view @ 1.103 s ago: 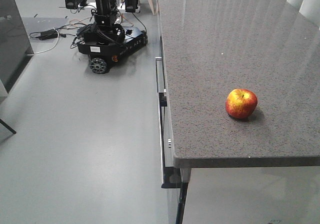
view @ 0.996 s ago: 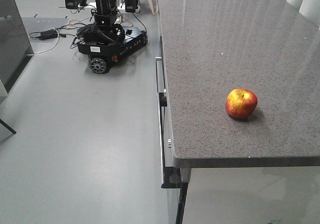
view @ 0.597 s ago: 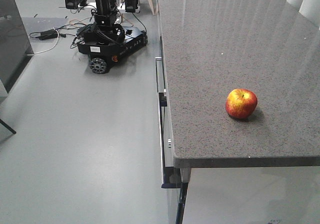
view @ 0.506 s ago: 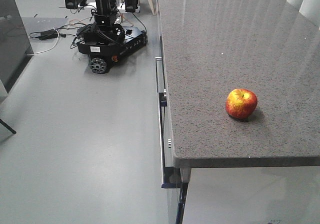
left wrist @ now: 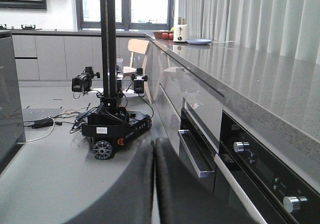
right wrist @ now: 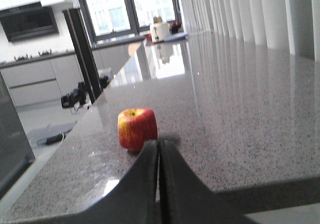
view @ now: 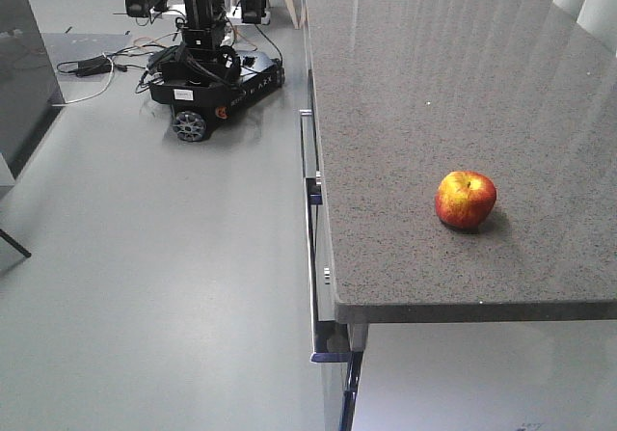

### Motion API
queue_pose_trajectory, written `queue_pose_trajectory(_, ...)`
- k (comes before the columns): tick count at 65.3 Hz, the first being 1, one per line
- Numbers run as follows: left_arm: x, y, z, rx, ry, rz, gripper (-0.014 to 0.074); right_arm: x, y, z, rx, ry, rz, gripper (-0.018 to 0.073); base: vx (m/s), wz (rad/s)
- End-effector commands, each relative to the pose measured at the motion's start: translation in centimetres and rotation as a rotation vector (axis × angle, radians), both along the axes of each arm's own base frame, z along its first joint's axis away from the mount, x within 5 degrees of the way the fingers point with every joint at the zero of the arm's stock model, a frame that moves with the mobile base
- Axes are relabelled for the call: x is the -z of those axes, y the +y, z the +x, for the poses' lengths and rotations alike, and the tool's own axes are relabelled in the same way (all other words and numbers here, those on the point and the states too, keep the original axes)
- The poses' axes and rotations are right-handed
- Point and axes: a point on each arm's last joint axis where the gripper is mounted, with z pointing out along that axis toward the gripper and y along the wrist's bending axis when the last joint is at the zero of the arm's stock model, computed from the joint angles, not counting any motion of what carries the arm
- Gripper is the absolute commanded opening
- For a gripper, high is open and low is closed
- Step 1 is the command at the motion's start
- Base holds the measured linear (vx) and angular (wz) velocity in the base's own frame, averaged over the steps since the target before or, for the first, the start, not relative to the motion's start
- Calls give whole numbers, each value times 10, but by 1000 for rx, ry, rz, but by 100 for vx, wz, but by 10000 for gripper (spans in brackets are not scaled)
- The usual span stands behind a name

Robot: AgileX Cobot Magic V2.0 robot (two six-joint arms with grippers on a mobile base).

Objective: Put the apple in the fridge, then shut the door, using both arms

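Right wrist: closed right end effector [right wrist: 159, 145] faces apple [right wrist: 137, 129] on countertop [right wrist: 240, 108]; closed left end effector [left wrist: 153, 143] faces wheeled robot base.

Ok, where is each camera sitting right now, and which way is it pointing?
Exterior front-facing: high, looking down on the grey speckled stone countertop, the red-yellow round apple and the floor; no own body shows.
Left wrist: low beside that countertop, facing a black wheeled robot base with tall mast; shut left end effector at bottom.
Right wrist: at countertop height, facing the apple; shut right end effector at bottom.
Shared: apple in front and right-wrist views; wheeled base in front and left-wrist.
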Motion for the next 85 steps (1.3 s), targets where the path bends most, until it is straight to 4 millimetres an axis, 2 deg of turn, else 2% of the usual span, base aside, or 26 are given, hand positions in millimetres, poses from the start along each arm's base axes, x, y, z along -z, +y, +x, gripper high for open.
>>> queue_pose_trajectory(1, 2, 0, 0, 3, -58, -16, -6, -38, 0, -1, 8, -55, -50, -2, 0, 0)
queue_pose_trajectory(9, 2, 0, 0, 3, -58, -16, -6, -73, 1, 2, -15, 74, -204, -2, 0, 0)
queue_pose_trajectory(20, 2, 0, 0, 3, -58, -16, -6, -112, 4, 15, -62, 242, -208, -2, 0, 0)
queue_pose_trajectory(32, 2, 0, 0, 3, -58, -16, -6, -135, 4, 47, -92, 397, -228, 8, 0, 0)
queue_pose_trajectory(37, 2, 0, 0, 3, -58, -16, -6, -138, 4, 63, -99, 441, -228, 50, 0, 0)
queue_pose_trajectory(42, 2, 0, 0, 3, -58, -16, -6, -140, 4, 78, -106, 480, -221, 142, 0, 0)
queue_pose_trajectory(56, 2, 0, 0, 3, -58, -16, -6, -140, 5, 114, -129, 568, -204, 531, 0, 0)
queue_pose_trajectory(62, 2, 0, 0, 3, -58, -16, -6, -136, 5, 129, -135, 607, -204, 645, 0, 0)
queue_pose_trajectory(69, 2, 0, 0, 3, -58, -16, -6, -135, 5, 142, -146, 633, -229, 695, 0, 0)
queue_pose_trajectory(85, 2, 0, 0, 3, -58, -16, -6, -137, 6, 174, -180, 675, -269, 668, 0, 0)
